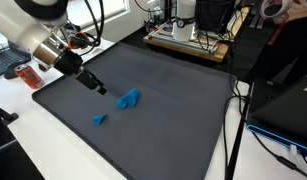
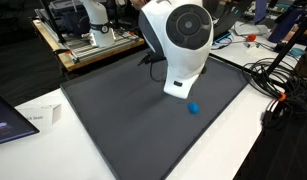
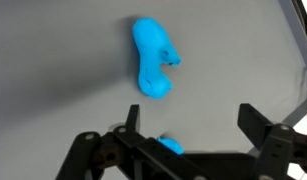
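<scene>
**Ext. view, arm at 10 o'clock:** A dark grey mat covers most of the white worktop. The arm comes in from the frame's 10 o'clock corner and slants down toward the mat's middle. The claw hangs well above the mat w/ its jaws spread and nothing between them. The big blue piece lies on the mat well below the claw tips, at approx. 4 o'clock from them, and is not touching. The small blue piece lies on the mat near 6 o'clock of the claw, apart from the big one.

**Ext. view from behind the arm:** The white arm fills the centre and hides the claw. A blue lump shows on the mat at 5 o'clock of the arm's base end. Which piece it is can't be told. The worktop edges the mat.

**Wrist view:** The claw comes in from 6 o'clock, fingers wide apart and holding nothing. The big blue piece lies flat on the mat at approx. 11 o'clock of the gap and clear of both fingers. A blue bit peeks out low in the frame, partly hidden by the claw's linkage.
</scene>
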Tool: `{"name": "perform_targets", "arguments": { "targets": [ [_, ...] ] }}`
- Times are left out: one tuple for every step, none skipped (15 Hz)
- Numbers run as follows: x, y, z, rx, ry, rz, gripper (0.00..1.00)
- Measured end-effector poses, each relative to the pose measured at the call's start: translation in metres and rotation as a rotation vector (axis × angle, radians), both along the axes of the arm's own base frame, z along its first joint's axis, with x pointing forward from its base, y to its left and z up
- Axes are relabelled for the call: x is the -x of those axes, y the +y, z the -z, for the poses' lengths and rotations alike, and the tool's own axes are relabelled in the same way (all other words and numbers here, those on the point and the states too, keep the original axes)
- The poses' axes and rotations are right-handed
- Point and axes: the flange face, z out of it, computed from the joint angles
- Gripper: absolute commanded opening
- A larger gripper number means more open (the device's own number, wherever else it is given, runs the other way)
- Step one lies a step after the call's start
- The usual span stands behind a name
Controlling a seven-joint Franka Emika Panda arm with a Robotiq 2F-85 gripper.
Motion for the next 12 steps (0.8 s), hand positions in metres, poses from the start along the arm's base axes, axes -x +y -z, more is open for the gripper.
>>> {"name": "perform_targets", "arguments": {
  "targets": [
    [0.002,-0.001,0.002,-0.006,-0.002,-0.014,1.0],
    [0.004,0.0,0.004,-0.012,-0.004,-0.031,1.0],
    [0.006,0.001,0.004,-0.016,-0.005,-0.045,1.0],
    [0.007,0.002,0.003,-0.021,-0.007,-0.06,1.0],
    [0.01,0.004,0.002,-0.025,-0.007,-0.075,1.0],
    [0.012,0.007,0.0,-0.028,-0.007,-0.087,1.0],
    [0.013,0.009,-0.003,-0.025,-0.009,-0.092,1.0],
    [0.015,0.012,-0.006,-0.018,-0.014,-0.094,1.0],
    [0.016,0.015,-0.01,-0.007,-0.024,-0.091,1.0],
    [0.017,0.017,-0.015,0.007,-0.039,-0.083,1.0],
    [0.019,0.019,-0.019,0.024,-0.059,-0.072,1.0],
    [0.02,0.02,-0.025,0.046,-0.08,-0.063,1.0]
  ]
}}
